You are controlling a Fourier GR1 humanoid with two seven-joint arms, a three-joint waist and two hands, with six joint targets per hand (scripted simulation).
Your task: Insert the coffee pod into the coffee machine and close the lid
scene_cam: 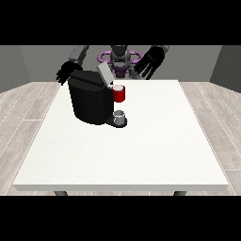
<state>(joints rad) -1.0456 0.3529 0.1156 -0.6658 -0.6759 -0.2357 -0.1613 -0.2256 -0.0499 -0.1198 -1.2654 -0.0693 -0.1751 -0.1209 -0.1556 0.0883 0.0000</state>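
Worktop (141, 155): a large white slab, matte and smooth, square-cornered, with a thin pale edge along the near side and dark legs showing under it.
Machine (89, 100): a black, blocky coffee machine with rounded corners and a dull sheen, standing on the far left part of the worktop.
Lid (104, 73): a flat grey flap, tilted up and open at the top of the machine.
Red thing (119, 93): a short red cylinder with a pale top, at the machine's front, just under the lid.
Grey thing (120, 116): a small grey cup shape with a rounded top, sitting on the machine's dark base plate directly below the red thing; whether it was the pod could not be told.
Robot hand at the view's right (150, 60): black and glossy, raised above the far edge of the worktop, fingers spread and straight, released, holding nothing.
Robot hand at the view's left (67, 73): black, close behind the machine's top left corner, fingers pointing down and loosely spread, grasping nothing that showed; whether it touched the machine could not be told.
Robot (119, 57): a grey torso with purple rings, behind the worktop.
Floor (23, 108): pale planks with a wood grain, under grey walls.
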